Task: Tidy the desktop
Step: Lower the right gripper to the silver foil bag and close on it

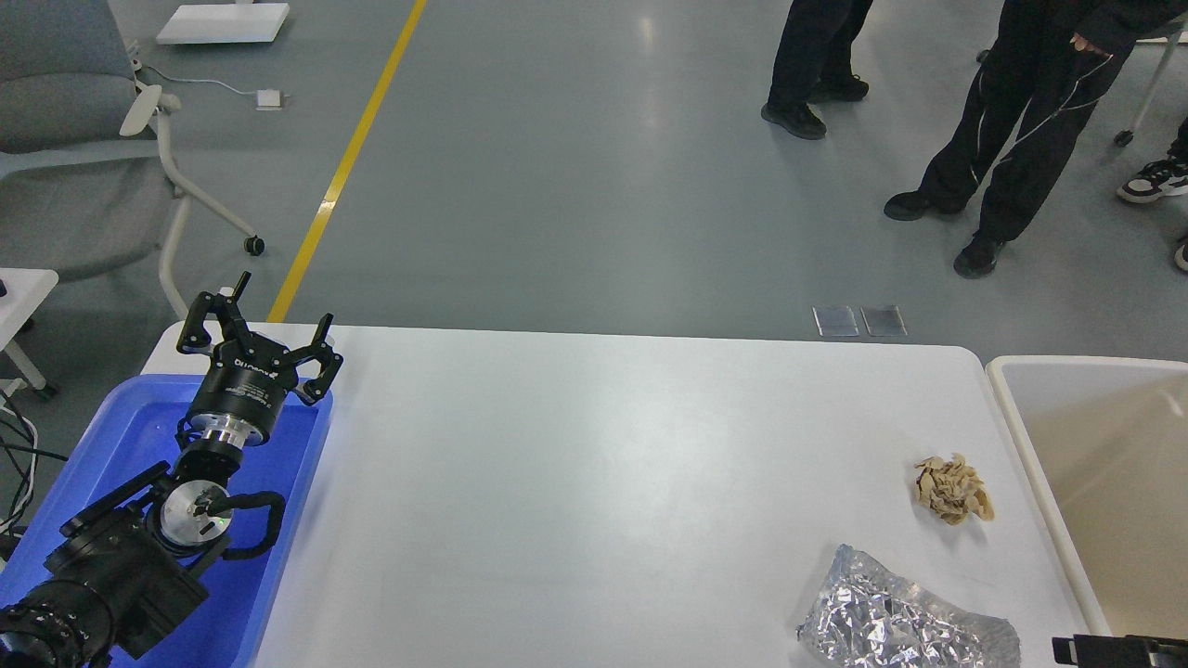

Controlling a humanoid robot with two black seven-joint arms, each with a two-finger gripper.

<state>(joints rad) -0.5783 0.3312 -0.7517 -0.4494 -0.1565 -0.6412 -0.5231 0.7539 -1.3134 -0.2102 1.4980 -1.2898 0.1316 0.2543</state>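
Blue tray [288, 520] and beige bin [1021, 445], contents unseen, flank the surface [594, 482]. Left end effector [264, 329] above tray, fingers spread, holding nothing; right partly seen at bottom right corner.

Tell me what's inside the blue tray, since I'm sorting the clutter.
The blue tray shows only bare blue floor around the left gripper and its arm. Whatever lies beneath that arm is covered, so I cannot tell.
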